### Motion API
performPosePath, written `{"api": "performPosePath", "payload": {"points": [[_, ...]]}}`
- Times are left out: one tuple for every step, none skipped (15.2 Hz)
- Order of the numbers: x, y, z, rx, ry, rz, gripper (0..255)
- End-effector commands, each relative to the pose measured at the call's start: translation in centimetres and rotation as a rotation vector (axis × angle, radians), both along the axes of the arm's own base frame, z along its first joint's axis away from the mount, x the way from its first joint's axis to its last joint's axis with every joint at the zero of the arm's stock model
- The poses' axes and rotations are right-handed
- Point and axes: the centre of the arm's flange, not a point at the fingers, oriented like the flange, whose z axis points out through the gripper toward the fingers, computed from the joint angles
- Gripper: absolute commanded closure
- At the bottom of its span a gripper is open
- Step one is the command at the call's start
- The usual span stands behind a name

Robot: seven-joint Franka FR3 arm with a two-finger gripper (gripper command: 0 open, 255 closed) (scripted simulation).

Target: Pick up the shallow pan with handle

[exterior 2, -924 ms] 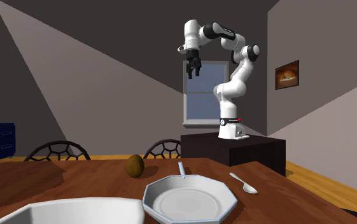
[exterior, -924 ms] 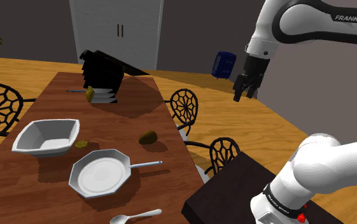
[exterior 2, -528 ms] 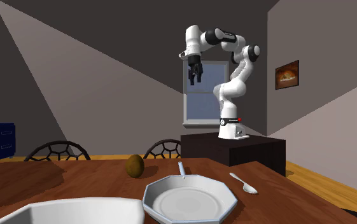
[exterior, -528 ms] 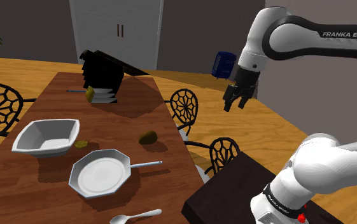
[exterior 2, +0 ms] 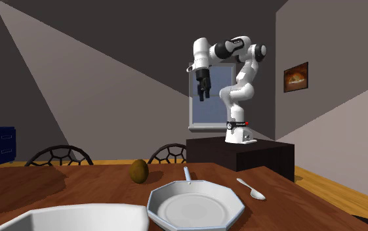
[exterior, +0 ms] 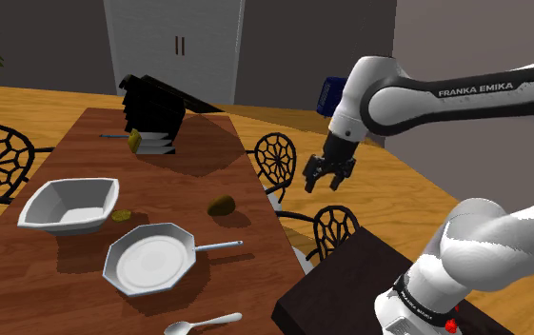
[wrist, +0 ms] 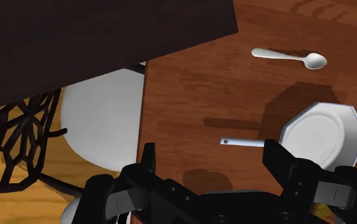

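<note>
Lowered toward the brown wooden table (exterior: 84,157) since earlier: all-black two-finger gripper (exterior: 326,177), fingers apart, empty. White octagonal shallow pan with thin handle (exterior: 150,260) lies on that table, well apart from it.

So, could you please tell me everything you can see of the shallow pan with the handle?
The pan is plain white-grey, shallow, with an eight-sided rim, a flat round base and a thin straight handle. It is empty and lies flat on the brown wooden table, handle pointing to the shoulder view's right. Only the table touches it; the open gripper hangs in the air well clear of it.
</note>
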Motion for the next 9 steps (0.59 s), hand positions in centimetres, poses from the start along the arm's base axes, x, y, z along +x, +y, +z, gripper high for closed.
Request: {"api": "performPosePath", "payload": {"points": [[0.5,1.7,-1.9,0.018,-0.011,-0.034,0],[0.8,2.4,-2.9,0.026,-0.014,-0.049,0],[1.1,3.0,-3.9,0.034,-0.018,-0.064,0],[1.4,3.7,-4.9,0.043,-0.022,-0.079,0],[1.8,4.4,-5.9,0.051,-0.026,-0.095,0],[2.1,5.1,-6.8,0.059,-0.030,-0.110,0],[2.5,5.8,-7.8,0.067,-0.034,-0.125,0],[2.8,6.5,-8.7,0.076,-0.038,-0.140,0],[3.2,7.2,-9.7,0.084,-0.041,-0.155,0]]}}
